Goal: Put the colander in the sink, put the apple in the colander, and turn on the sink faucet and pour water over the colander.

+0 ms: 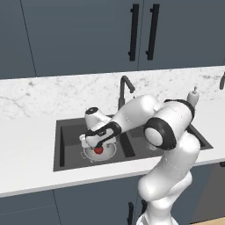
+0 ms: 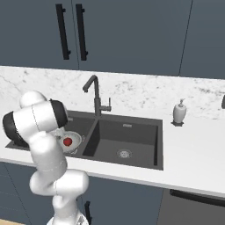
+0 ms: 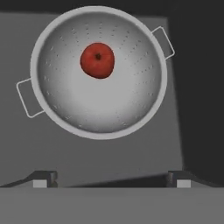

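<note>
The gripper (image 3: 112,178) is spread wide with nothing held; the apple (image 3: 97,60) lies in the colander (image 3: 99,72) in the left basin of the sink (image 2: 127,132); the hand should be lifted straight up, probably clear, then the faucet (image 2: 93,94) lever nudged gently.

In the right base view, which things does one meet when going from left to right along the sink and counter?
Apple in the colander → sink faucet → drain of the right basin → white pump bottle.
</note>
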Controlling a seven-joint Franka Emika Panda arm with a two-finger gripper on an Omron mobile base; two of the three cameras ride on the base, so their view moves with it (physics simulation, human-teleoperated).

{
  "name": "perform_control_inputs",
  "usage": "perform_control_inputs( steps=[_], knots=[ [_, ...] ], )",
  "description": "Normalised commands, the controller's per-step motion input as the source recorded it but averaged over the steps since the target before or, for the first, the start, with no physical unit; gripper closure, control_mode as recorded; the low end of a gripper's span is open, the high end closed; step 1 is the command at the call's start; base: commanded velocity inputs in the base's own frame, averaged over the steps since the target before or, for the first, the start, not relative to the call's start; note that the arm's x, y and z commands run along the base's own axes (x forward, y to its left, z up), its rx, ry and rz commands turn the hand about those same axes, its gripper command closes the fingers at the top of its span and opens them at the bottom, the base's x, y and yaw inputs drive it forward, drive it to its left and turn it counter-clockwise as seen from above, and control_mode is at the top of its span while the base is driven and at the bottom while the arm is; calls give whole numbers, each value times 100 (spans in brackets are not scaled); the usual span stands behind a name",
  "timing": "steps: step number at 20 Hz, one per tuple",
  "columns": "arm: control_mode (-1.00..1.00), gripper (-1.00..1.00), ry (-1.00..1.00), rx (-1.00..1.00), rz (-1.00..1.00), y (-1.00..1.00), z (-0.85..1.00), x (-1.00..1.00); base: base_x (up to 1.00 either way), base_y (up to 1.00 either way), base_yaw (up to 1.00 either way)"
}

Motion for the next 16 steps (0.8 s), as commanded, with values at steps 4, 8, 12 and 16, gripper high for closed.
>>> perform_control_inputs(
  steps=[4, 8, 12, 16],
  knots=[
    [-100, -100, -17, 0, 1, -19, 67, -64, 0, 0, 0],
    [-100, -100, -14, 0, 8, -23, 72, -53, 0, 0, 0],
    [-100, -100, -28, -1, 22, -21, 61, -64, 0, 0, 0],
    [-100, -100, -36, -5, 33, -13, 68, -58, 0, 0, 0]
  ],
)
